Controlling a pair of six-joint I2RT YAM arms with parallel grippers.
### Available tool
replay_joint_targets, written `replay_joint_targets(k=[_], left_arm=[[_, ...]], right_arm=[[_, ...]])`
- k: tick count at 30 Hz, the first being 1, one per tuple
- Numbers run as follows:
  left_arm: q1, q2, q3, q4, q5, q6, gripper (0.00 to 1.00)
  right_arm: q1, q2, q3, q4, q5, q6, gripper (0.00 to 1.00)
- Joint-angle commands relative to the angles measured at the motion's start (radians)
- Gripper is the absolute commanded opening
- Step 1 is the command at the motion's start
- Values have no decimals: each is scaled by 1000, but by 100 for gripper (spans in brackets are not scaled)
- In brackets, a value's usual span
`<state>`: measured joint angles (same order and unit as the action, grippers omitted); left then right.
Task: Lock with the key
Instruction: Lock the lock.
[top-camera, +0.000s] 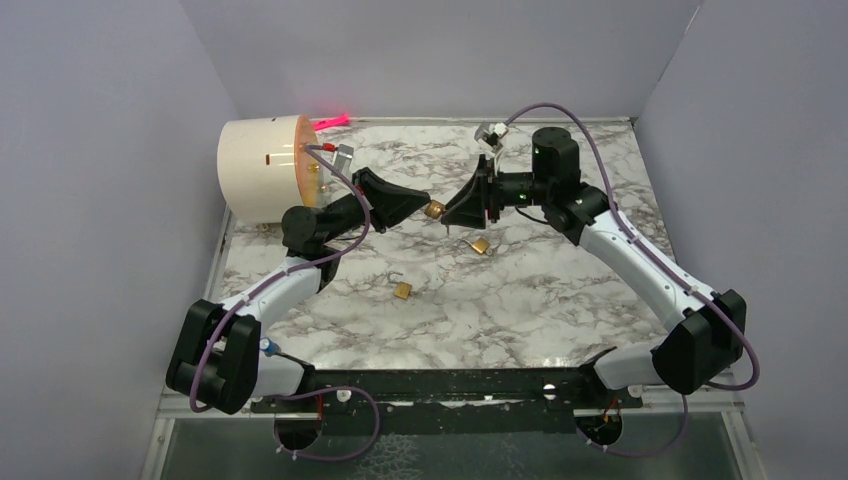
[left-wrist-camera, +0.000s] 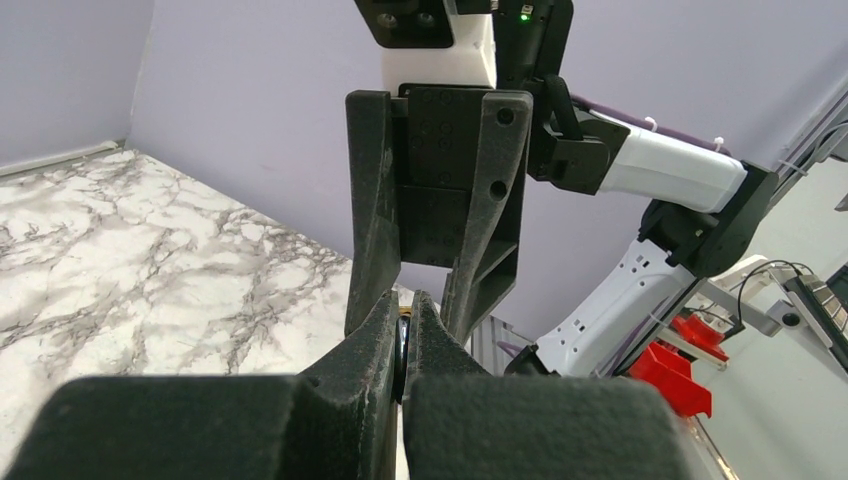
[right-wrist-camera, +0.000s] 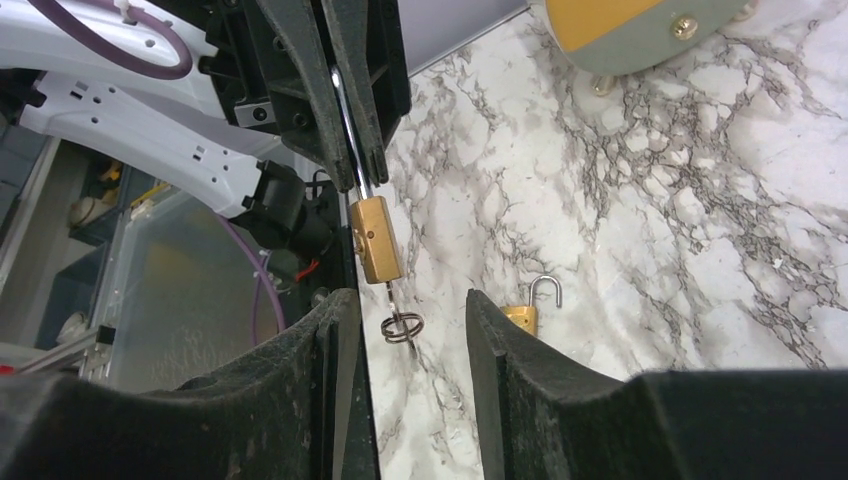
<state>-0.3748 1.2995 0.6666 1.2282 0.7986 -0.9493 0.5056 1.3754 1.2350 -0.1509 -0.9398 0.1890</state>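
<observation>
A brass padlock (right-wrist-camera: 374, 238) is held above the marble table (top-camera: 560, 300) by the left gripper (top-camera: 422, 206), whose jaws are shut tight on the steel shackle, so that the lock body hangs just beyond the fingertips (right-wrist-camera: 345, 120). A key (right-wrist-camera: 402, 326) is seen in the bottom of the lock body (only its thin stem and a small wire ring can be made out). The right gripper (right-wrist-camera: 405, 300) is pointed straight at the left one from the opposite side, and its jaws are held partly apart, one finger on each side of the ring; no contact with the ring or the lock can be seen. In the overhead view the two grippers are seen nearly tip to tip over the middle of the table. Two more padlocks (top-camera: 480, 245) (top-camera: 403, 290) are lying on the marble nearer the arm bases, each with its shackle raised. A white drum (top-camera: 260, 170) is lying on its side at the far left corner.
</observation>
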Motion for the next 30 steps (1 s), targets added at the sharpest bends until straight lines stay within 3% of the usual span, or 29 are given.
replay_joint_targets(k=[1,11,30], left_arm=[[5,-10,13,18,11,-5,0],[5,-9,12,18,11,-9,0],[106,-11,34,12,56,-26,0]], right_arm=[[13,19,17,-13,-33,-12,43],[16,19,11,-11,-30,-11,2],[14,-108,-179,-18,118,-22,1]])
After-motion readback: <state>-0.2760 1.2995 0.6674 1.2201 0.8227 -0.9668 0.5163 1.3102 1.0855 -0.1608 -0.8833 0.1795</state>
